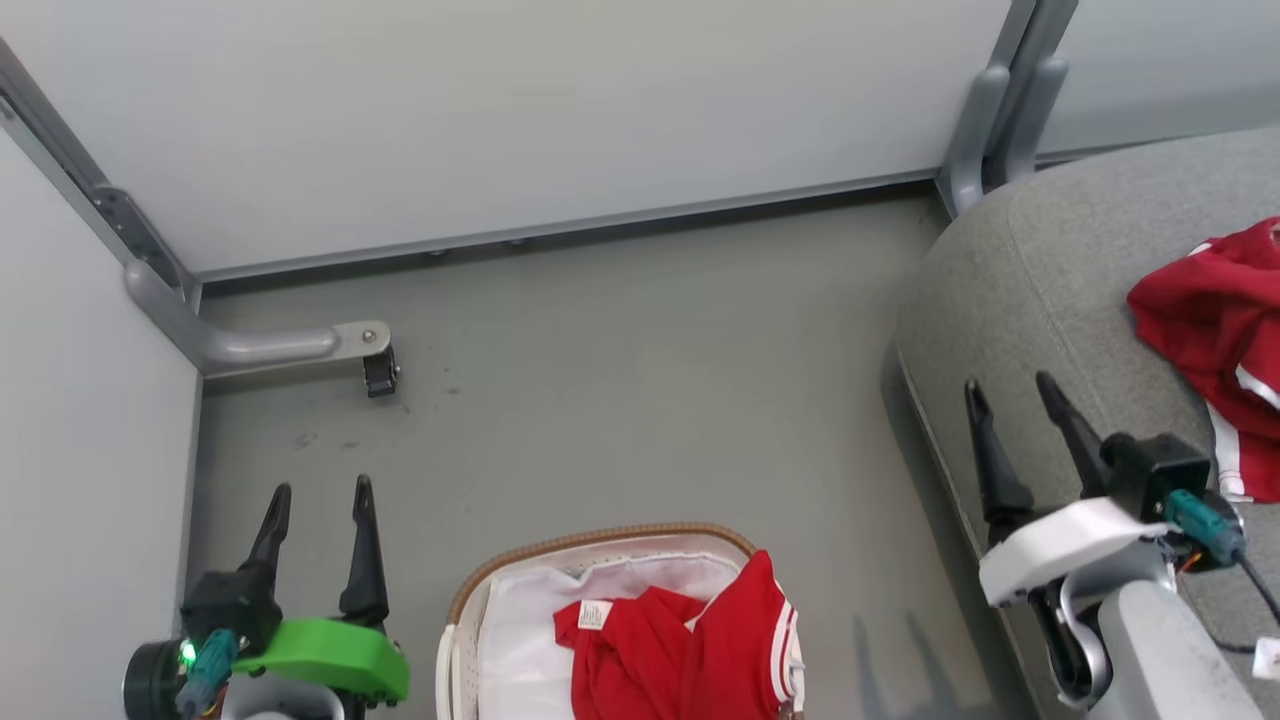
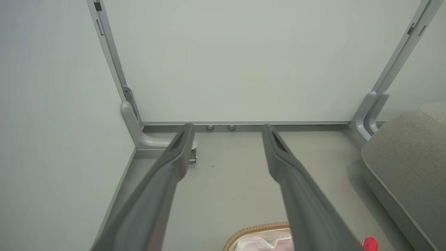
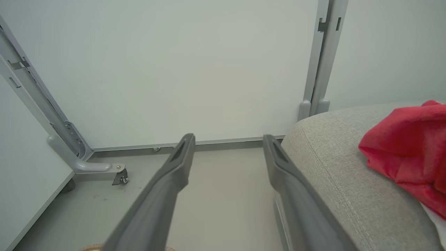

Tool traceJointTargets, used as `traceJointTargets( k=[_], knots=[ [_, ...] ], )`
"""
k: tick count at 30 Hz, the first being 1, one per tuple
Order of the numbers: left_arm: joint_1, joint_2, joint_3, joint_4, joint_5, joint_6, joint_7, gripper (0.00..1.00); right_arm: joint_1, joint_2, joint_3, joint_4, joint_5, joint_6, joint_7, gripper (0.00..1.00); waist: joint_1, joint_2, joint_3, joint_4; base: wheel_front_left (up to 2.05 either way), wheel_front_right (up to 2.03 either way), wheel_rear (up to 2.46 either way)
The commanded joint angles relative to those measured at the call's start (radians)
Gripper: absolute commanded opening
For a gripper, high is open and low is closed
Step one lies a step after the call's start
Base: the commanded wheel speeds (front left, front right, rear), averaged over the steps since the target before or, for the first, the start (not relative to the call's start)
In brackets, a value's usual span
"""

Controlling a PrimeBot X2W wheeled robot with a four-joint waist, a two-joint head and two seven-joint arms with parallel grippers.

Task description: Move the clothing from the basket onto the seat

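Observation:
Red clothing [image 1: 690, 640] with white stripe trim lies in the white basket [image 1: 462, 620] at the bottom centre of the head view; one piece drapes over the basket's right rim. Another red garment [image 1: 1215, 330] lies on the grey seat [image 1: 1030, 290] at the right, and shows as red fabric [image 3: 407, 153] in the right wrist view. My left gripper [image 1: 320, 490] hangs open and empty over the floor, left of the basket. My right gripper [image 1: 1010, 385] is open and empty at the seat's front edge, left of that garment. The basket's brown rim [image 2: 256, 230] peeks in below the left fingers [image 2: 296, 188].
Pale partition panels [image 1: 520, 120] close off the back and left. A grey panel foot with a castor [image 1: 378, 368] juts onto the floor [image 1: 650, 380] at the left. Another upright post foot [image 1: 985, 140] stands by the seat's far corner.

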Motion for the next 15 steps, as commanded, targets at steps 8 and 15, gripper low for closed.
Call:
traceJointTargets(
  k=[8, 15],
  knots=[
    [0.087, 0.003, 0.021, -0.029, -0.015, -0.003, -0.001, 1.00, 0.100, 0.002, 0.016, -0.003, 0.003, -0.001, -0.002, 1.00, 0.0000, 0.0000, -0.078, -0.009, 0.00, 0.00, 0.00],
    [0.119, 0.003, 0.014, -0.037, -0.036, 0.003, -0.001, 1.00, 0.134, 0.009, 0.010, 0.000, 0.007, -0.001, -0.002, 1.00, 0.0000, 0.0000, -0.092, -0.014, 0.00, 0.00, 0.00]
  ],
)
